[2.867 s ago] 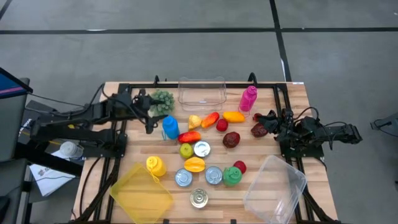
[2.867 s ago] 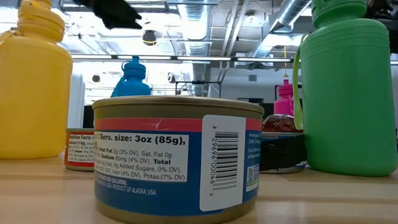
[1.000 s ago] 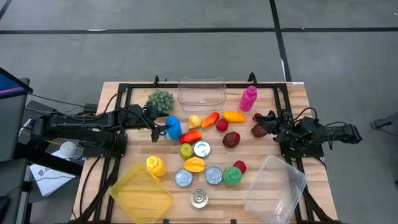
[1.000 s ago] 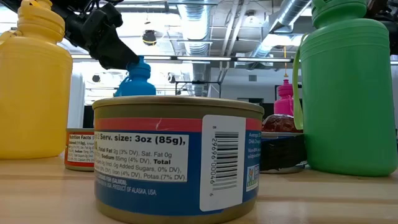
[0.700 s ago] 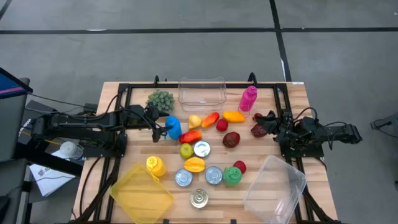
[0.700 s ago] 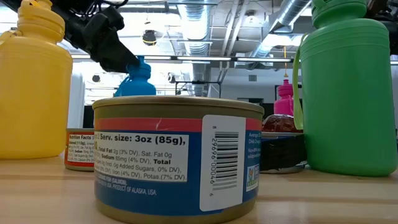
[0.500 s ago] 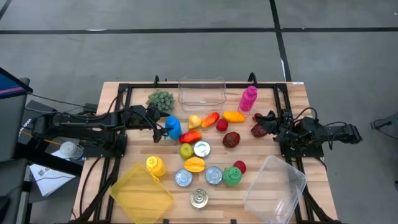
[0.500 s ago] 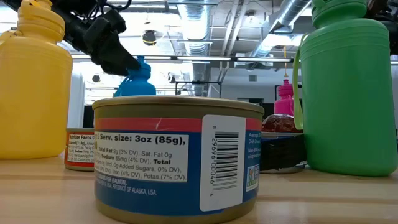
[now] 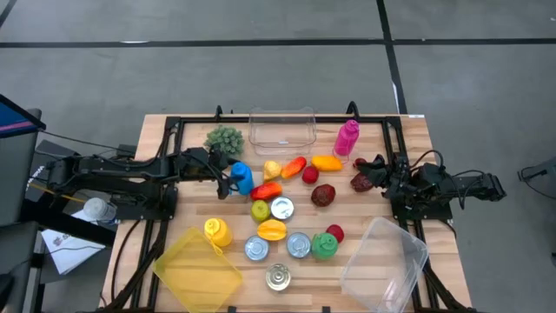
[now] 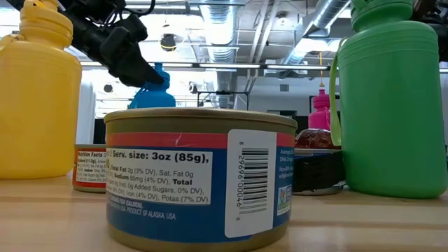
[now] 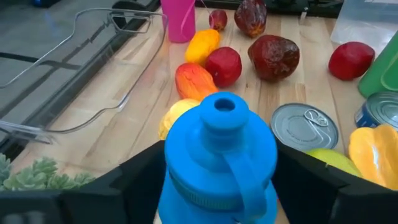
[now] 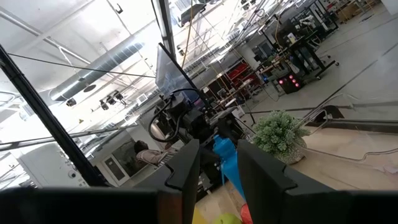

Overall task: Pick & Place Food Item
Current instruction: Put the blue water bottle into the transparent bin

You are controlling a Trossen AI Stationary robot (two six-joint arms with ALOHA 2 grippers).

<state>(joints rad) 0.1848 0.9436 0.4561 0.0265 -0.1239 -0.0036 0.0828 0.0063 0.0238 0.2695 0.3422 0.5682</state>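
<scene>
Our left hand spread wide, fingers flanking blue bottle, not visibly touching it. Bottle upright between them on table. Just past hand: yellow fruit, red-orange fruit, tin can. Our right hand parked far across table, fingers slightly apart, holding nothing.

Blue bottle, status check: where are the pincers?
Left pincer open, fingers either side of blue bottle, not closed. Right pincer waiting at table's right edge. Red pepper and yellow fruit crowd the bottle.
</scene>
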